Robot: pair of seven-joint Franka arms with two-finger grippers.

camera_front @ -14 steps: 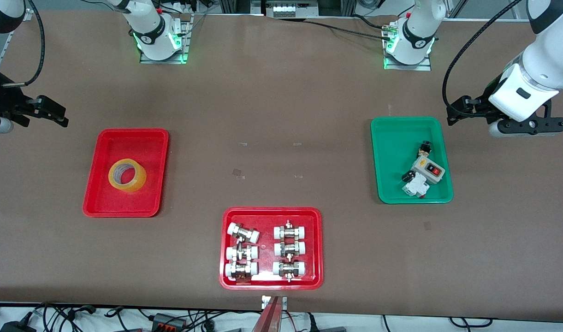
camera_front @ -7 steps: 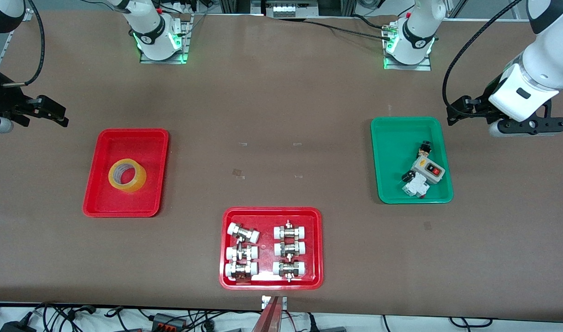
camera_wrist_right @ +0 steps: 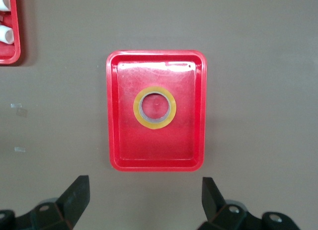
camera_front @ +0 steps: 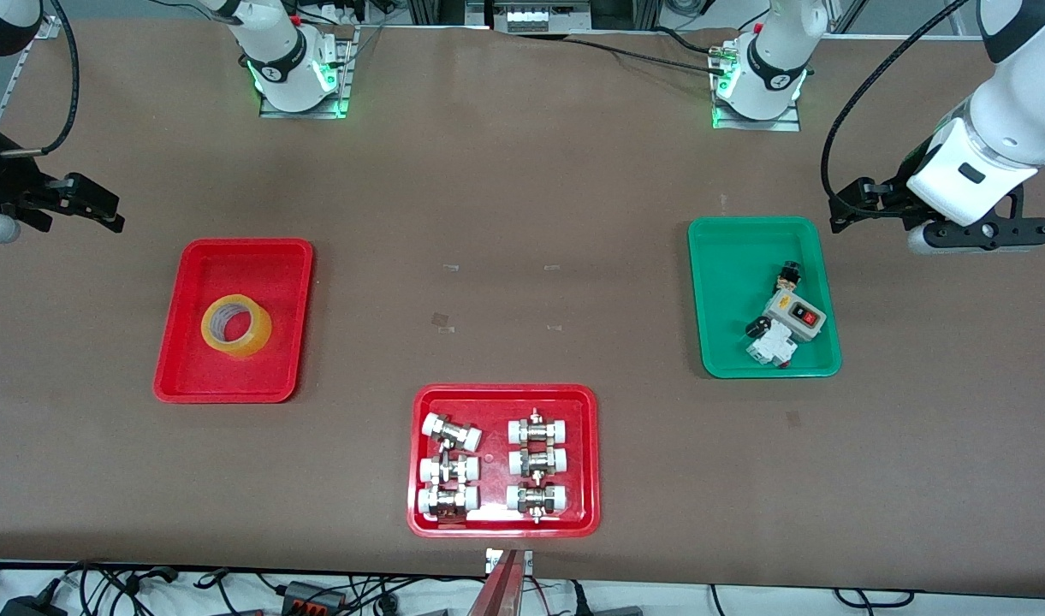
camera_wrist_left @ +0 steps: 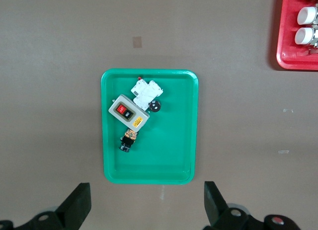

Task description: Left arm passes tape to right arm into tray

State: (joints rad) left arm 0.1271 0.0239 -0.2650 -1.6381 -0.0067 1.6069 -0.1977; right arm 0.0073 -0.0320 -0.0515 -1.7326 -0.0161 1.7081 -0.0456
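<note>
The yellow tape (camera_front: 235, 327) lies flat in the middle of the plain red tray (camera_front: 270, 265), toward the right arm's end of the table. In the right wrist view the tape (camera_wrist_right: 154, 107) sits inside the tray (camera_wrist_right: 156, 55). My right gripper (camera_front: 94, 205) hangs open and empty over bare table beside that tray, with its fingers wide apart (camera_wrist_right: 145, 200). My left gripper (camera_front: 852, 205) waits open and empty over bare table beside the green tray, its fingers spread (camera_wrist_left: 146, 202).
A green tray (camera_front: 727, 257) holds a grey switch box (camera_front: 794, 314) and small electrical parts. A red tray of metal fittings (camera_front: 503, 395) stands near the table's front edge. The arm bases (camera_front: 295, 73) stand along the table's back edge.
My right gripper has drifted slightly toward its own end of the table. The tape, the trays and the left arm have not moved.
</note>
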